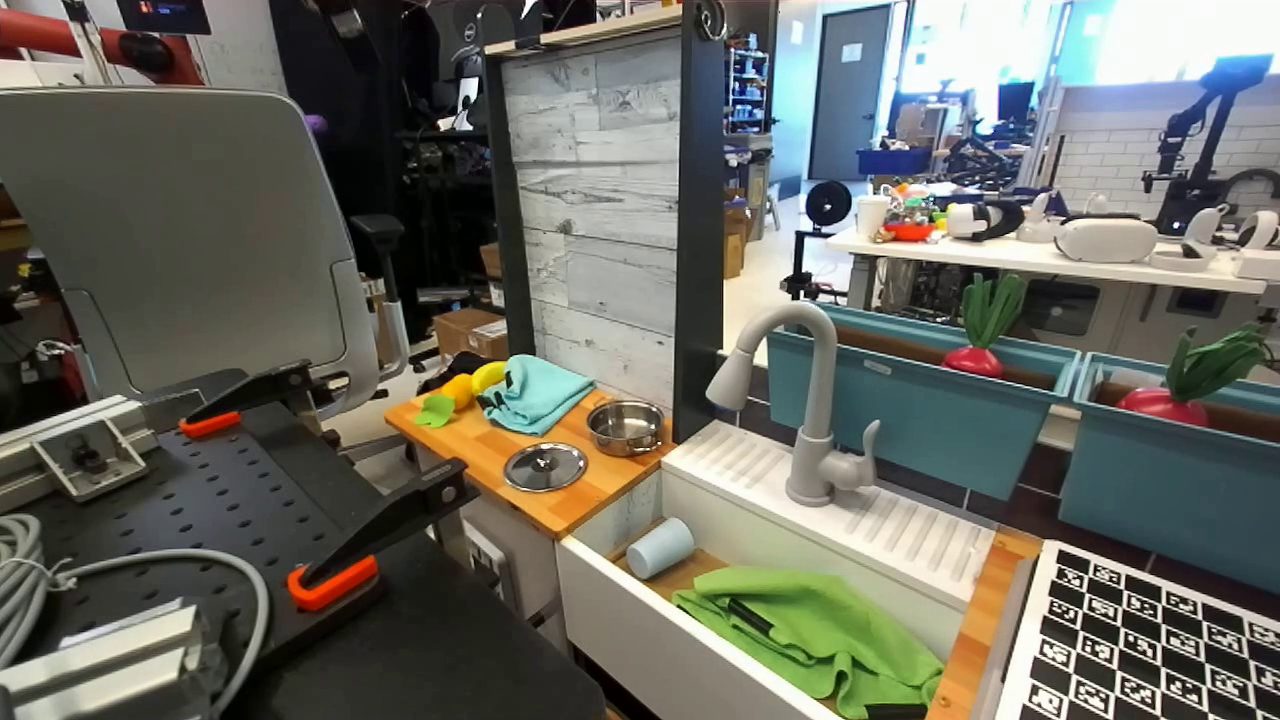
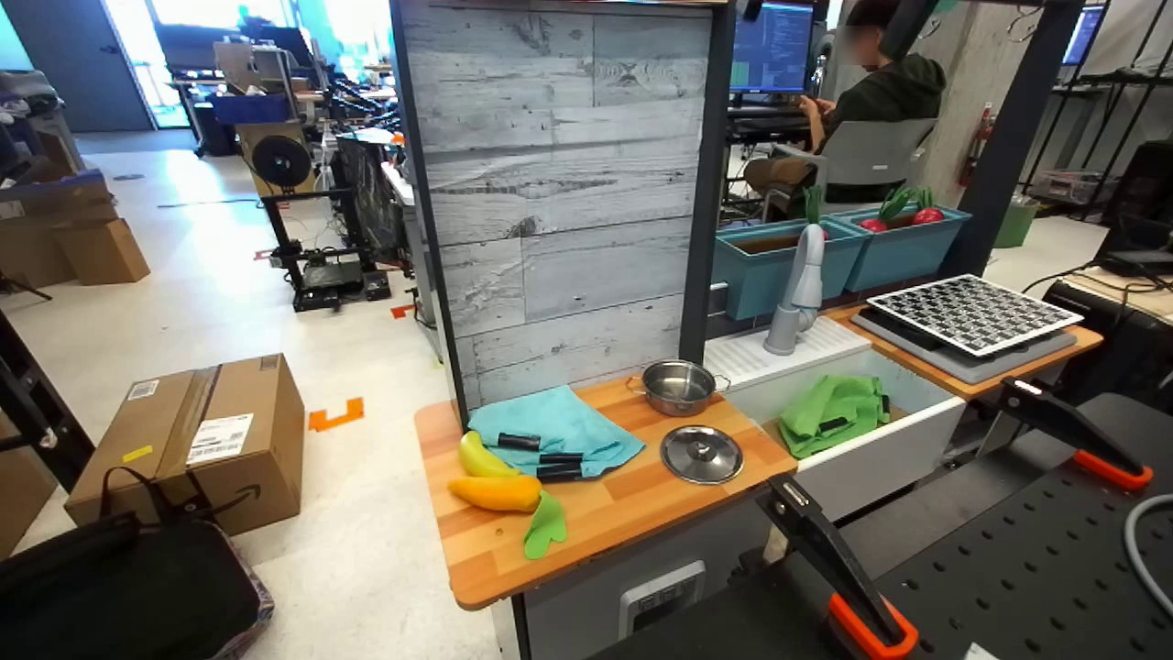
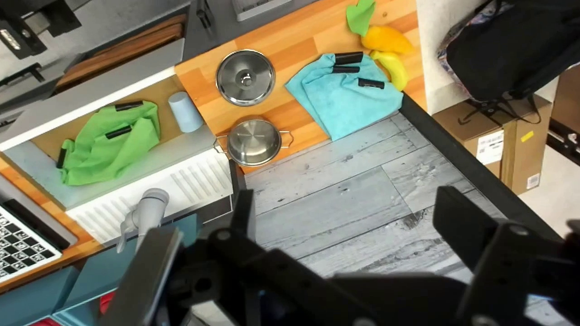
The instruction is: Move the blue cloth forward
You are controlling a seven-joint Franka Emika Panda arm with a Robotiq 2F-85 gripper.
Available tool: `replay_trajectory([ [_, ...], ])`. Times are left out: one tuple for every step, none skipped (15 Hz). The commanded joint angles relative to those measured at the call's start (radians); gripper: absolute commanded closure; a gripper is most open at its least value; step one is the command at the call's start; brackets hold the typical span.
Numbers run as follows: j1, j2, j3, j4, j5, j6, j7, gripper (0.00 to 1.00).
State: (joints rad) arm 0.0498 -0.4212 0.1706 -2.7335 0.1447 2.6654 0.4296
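Gripper (image 3: 346,199), clearest in the wrist view: fingers (image 3: 244,213) wide apart. Blue cloth (image 3: 353,104), in all views: rumpled on the wooden counter (image 3: 294,47) near a steel pot (image 3: 253,141). Pale cup (image 1: 662,548), lying in the sink (image 1: 625,635): wrist view and an exterior view. Seated person (image 2: 884,101): in an exterior view only.

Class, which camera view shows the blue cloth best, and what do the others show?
The wrist view: looking down, it shows the blue cloth largest, three black strips plain on it, the open gripper not covering it. Both exterior views show it too, but smaller and more foreshortened.
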Motion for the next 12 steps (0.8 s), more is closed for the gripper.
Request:
replay_trajectory([
  [-0.001,0.257,-0.018,0.095,0.024,0.118,-0.025,0.00],
  [-0.006,0.321,-0.016,0.122,0.016,0.131,-0.009,0.00],
  [-0.003,0.384,-0.021,0.157,0.015,0.134,-0.008,0.00],
  [0.005,0.446,-0.027,0.198,0.022,0.127,-0.016,0.00],
  [0.011,0.509,-0.032,0.242,0.029,0.122,-0.018,0.00],
  [0.018,0.571,-0.035,0.289,0.043,0.115,-0.028,0.00],
  [0.022,0.634,-0.037,0.337,0.046,0.114,-0.022,0.00],
  [0.027,0.696,-0.041,0.389,0.040,0.108,-0.007,0.00],
  [0.035,0.759,-0.048,0.444,0.034,0.099,0.004,0.00],
  [0.046,0.821,-0.058,0.500,0.028,0.093,0.017,0.00],
  [0.054,0.885,-0.062,0.558,0.037,0.088,0.019,0.00],
  [0.067,0.944,-0.073,0.618,0.036,0.080,0.030,0.00],
])
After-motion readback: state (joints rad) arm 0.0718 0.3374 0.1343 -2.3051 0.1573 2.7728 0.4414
